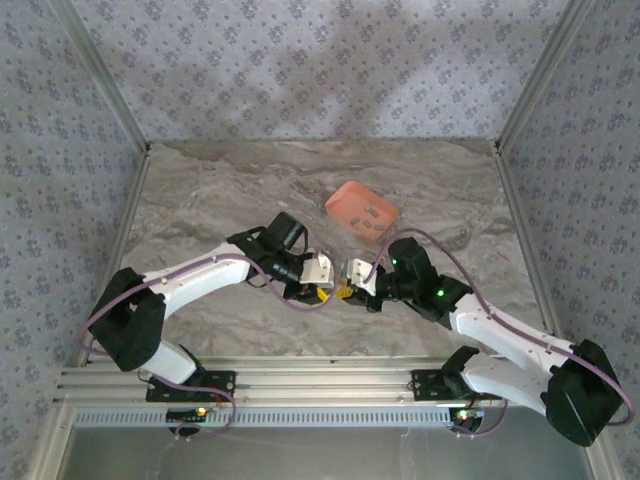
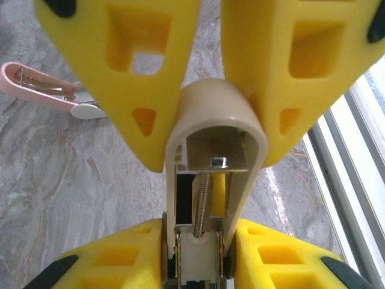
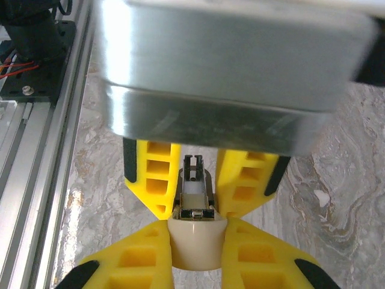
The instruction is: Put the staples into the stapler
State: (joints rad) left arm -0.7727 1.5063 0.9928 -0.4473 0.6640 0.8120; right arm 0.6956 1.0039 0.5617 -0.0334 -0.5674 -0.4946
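The right gripper point(image 3: 197, 232) is clamped on the rounded beige end of the stapler point(image 2: 212, 102). Facing it, the left gripper point(image 2: 198, 241) has its 2 fingers closing in on the sides of the stapler's open metal channel, spring showing. The staples point(image 1: 370, 214) lie in the salmon tray point(image 1: 343, 200) beyond both grippers, well apart.
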